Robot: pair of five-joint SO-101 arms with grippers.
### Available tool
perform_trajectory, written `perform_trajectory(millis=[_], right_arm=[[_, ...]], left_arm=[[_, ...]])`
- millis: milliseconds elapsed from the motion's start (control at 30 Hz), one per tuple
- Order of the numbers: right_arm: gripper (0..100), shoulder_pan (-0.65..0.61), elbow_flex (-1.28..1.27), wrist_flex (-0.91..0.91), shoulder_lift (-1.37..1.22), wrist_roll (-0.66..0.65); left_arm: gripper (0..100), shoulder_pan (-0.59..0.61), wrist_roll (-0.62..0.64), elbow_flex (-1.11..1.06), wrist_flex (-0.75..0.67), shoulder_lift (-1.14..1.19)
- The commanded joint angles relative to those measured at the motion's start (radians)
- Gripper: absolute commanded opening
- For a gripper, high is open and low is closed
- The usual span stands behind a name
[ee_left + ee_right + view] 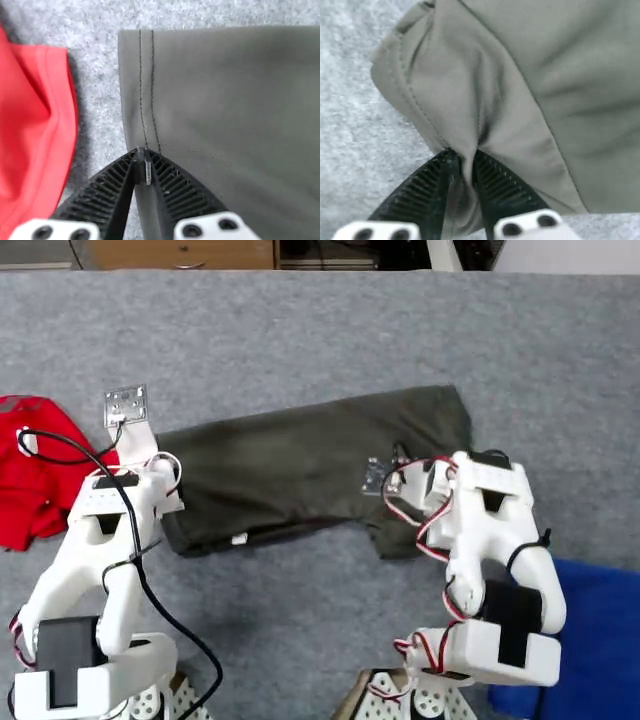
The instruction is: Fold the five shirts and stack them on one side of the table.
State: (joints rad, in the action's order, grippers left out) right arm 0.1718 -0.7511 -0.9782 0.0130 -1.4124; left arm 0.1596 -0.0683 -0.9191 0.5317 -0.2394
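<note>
Carefully now. Left gripper shut empty over the double-stitched hem of the olive shirt, partway along the hem, toward the left edge of the table. Right gripper closed on a bunched ridge of the same cloth, beside what looks like a sleeve, nearer the right edge. Shirt itself spread lengthwise across the middle of the table, mostly flat, probably mid-fold.

Once the left grips the hem too, lift both ends together, no higher than needed to clear the cloth underneath. Carry the gripped edge across at one pace on both sides, to avoid a skewed fold. Hold just enough tension between the two pinches to take out the slack. Go no tighter, for fear of pulling the hem out of the left gripper. Lay the cloth down fully before letting go, then open wide and back off straight up, so as not to drag the new fold.

Steer clear of the red shirt, heaped at the left edge just beside the left gripper, and of the blue shirt at the near right corner. Expect a wrinkle at the right pinch, likely worth smoothing afterwards.
</note>
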Motion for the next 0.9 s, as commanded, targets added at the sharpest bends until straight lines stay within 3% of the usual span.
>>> perform_trajectory(millis=[0, 233, 400, 867], right_arm=[[0.4, -0.021, 0.077, -0.037, -0.022, 0.037], [0.4, -0.094, 0.4, -0.276, -0.031, 0.055], [0.4, -0.156, 0.578, -0.293, -0.099, 0.081], [1.5, -0.222, 1.173, -0.301, -0.605, 0.074]], left_arm=[[2, 0.008, -0.002, 0.049, 0.006, 0.001], [2, 0.008, -0.002, 0.049, 0.006, 0.001], [2, 0.008, -0.002, 0.049, 0.006, 0.001], [2, 0.003, -0.003, 0.049, 0.005, 0.001]])
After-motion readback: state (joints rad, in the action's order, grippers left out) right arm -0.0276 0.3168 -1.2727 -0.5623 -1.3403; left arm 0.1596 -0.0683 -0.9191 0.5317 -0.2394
